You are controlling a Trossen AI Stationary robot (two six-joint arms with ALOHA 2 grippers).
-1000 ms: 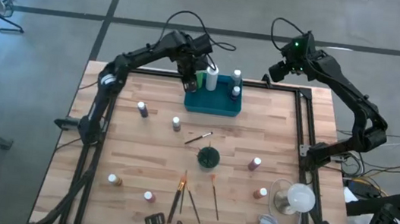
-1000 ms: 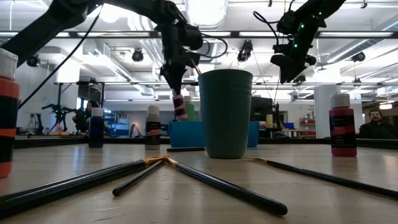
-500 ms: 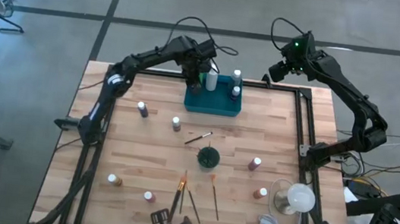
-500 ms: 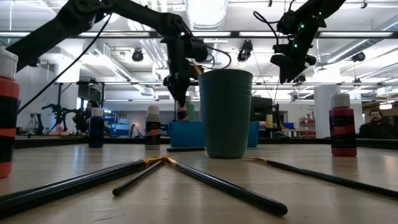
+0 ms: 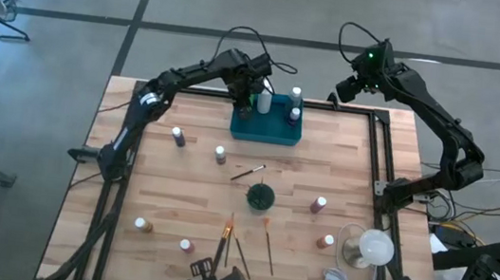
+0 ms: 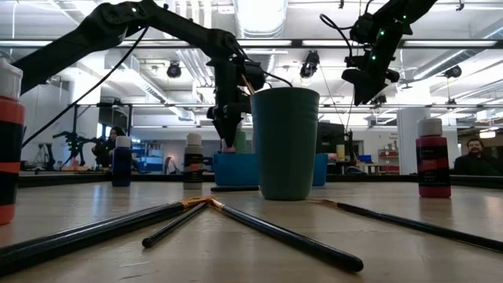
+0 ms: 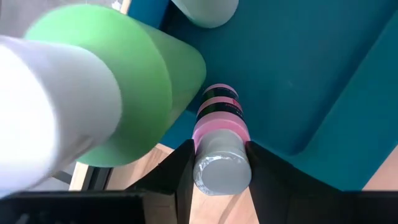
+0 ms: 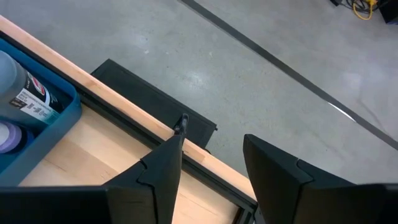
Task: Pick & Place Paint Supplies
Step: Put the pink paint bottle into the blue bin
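At the far edge of the wooden table (image 5: 178, 179), the left claw (image 5: 246, 104) hangs over the left end of the teal tray (image 5: 266, 128), clenched on a pink bottle (image 7: 221, 146); in the left wrist view its two dark fingers (image 7: 177, 177) press either side of the bottle's white cap while the bottle's base sits down inside the tray, just beside a green bottle (image 7: 118, 93). The low view shows this claw (image 6: 228, 126) pointing straight down behind the dark green cup (image 6: 285, 141). Two more bottles (image 5: 294, 107) stand at the tray's right end. The right claw (image 5: 344, 87) waits raised beyond the table's far right corner, its fingers (image 8: 158, 165) spread apart with nothing between them. The other paint supplies are scattered over the table: a white-capped bottle (image 5: 177, 136) and another (image 5: 220, 155) on the left, a maroon bottle (image 5: 318, 205) and one more (image 5: 327, 240) on the right, two bottles (image 5: 140, 225) near the front left, one paintbrush (image 5: 248, 172) between tray and cup, and several paintbrushes (image 5: 242, 244) lying near the front edge.
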